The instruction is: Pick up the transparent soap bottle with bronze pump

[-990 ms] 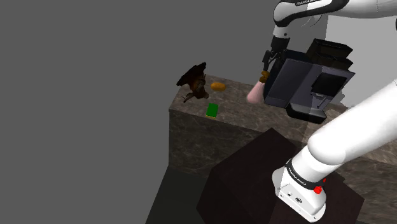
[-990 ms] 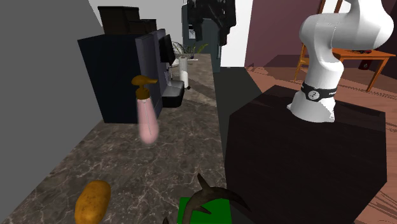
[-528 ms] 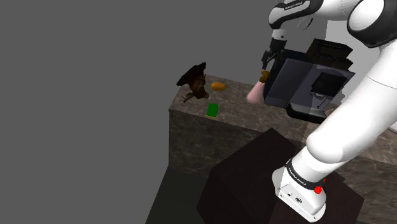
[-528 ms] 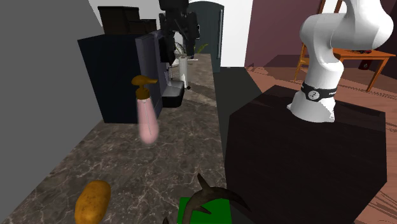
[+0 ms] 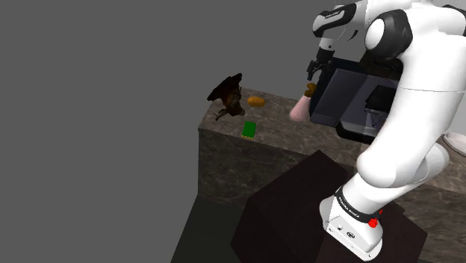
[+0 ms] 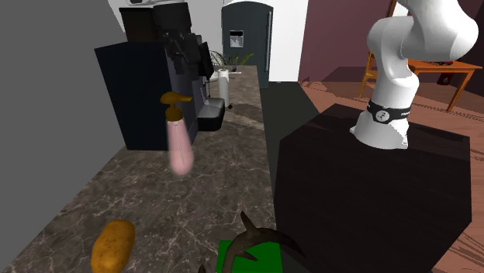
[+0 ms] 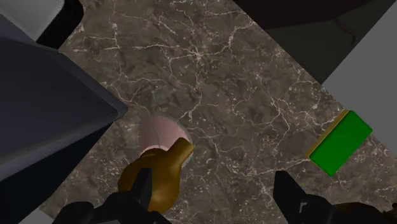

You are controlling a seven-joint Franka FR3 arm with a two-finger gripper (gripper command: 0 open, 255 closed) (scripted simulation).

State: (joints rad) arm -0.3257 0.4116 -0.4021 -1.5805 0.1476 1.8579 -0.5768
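Two black fingers of the gripper (image 7: 216,194) stand wide apart with nothing between them, pointing straight down at the counter (image 7: 235,76). We judge they are spread this far so they can drop around the bottle's neck or body.

Just under one finger sits the bronze pump (image 7: 162,175), and below it we see the round, pale pink, see-through shoulder of the soap bottle (image 7: 159,132). The pump lies toward that finger rather than midway, so we think the hand needs a small sideways shift before it descends. In the shoulder view the gripper (image 5: 320,67) hangs close above the bottle (image 5: 302,107), not touching it.

The bottle (image 6: 179,147) stands upright on the marbled stone counter, just beside the near front corner of a dark coffee machine (image 6: 143,93). That neighbour leaves little room on one side, so we expect the fingers to close across the open side.

Farther along the counter, well apart from the bottle, lie a green block (image 7: 339,141), a brown potato-like lump (image 6: 113,245) and a dark antler-shaped ornament (image 5: 228,93). None stands in the way.
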